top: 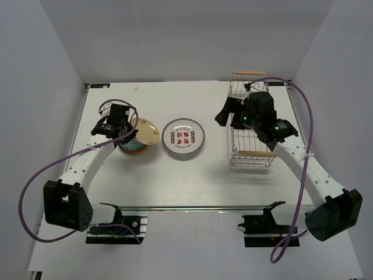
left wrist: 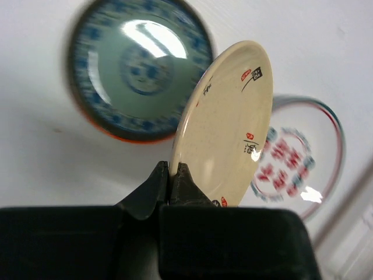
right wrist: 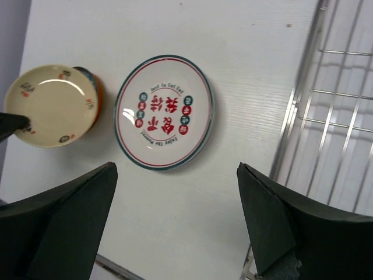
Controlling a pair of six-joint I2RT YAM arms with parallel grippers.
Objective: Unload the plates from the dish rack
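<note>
Left gripper (left wrist: 173,175): jaws pinched tight on the rim of the tan-yellow plate (left wrist: 227,122), which is tilted on edge. Just beyond the fingertips sits the orange-red plate (left wrist: 134,64), blue pattern inside, blurred and part-covered by the held one; can't tell if they touch. White red-motif plate (top: 183,137) lies flat right of that claw, apart from both. Right gripper (right wrist: 175,192): spread wide, nothing held, over bare table (right wrist: 245,46). Dish rack (right wrist: 332,93) wires are just to its right. Rack interior is mostly hidden by the arm from above and cropped in the wrist view.
</note>
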